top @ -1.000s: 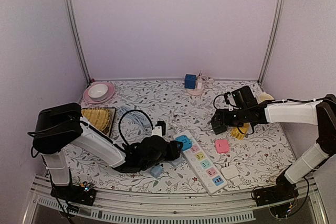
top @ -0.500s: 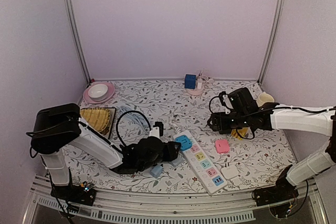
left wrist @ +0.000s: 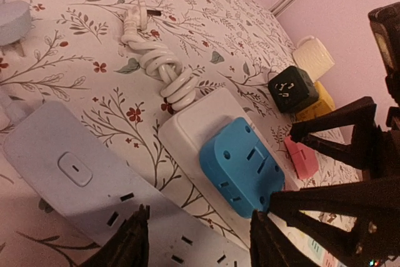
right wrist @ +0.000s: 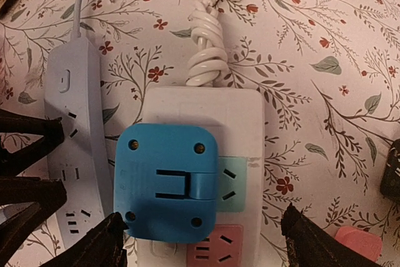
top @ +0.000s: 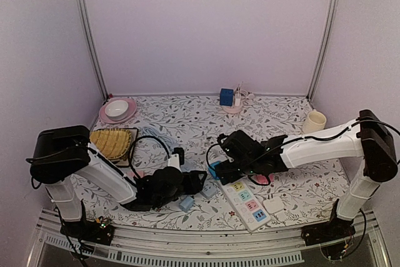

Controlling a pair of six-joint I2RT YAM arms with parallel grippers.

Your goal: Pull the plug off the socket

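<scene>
A blue plug point(right wrist: 165, 182) point(left wrist: 244, 167) point(top: 215, 168) sits in the end socket of the white power strip point(right wrist: 240, 117) point(top: 250, 204). My right gripper point(right wrist: 209, 245) point(top: 220, 170) hangs just above it, open, one finger on each side and neither touching it. Its dark fingers point(left wrist: 331, 142) show at the right of the left wrist view. My left gripper point(left wrist: 200, 245) point(top: 192, 182) is open low beside the plug. Its fingertips point(right wrist: 59, 132) lie over a pale blue power strip point(left wrist: 69, 167) point(right wrist: 75, 104), spaced along its length.
The white strip's coiled cord point(right wrist: 203, 60) lies beyond the plug. A black cube adapter point(left wrist: 289, 89), a pink block point(left wrist: 302, 157) and a cream mug point(top: 314, 121) are to the right. A pink plate with a bowl point(top: 117, 110) and a yellow basket point(top: 112, 144) sit at the left.
My right arm has swung left across the table, from near the right side to directly over the blue plug. The left arm has shifted slightly left and stayed low.
</scene>
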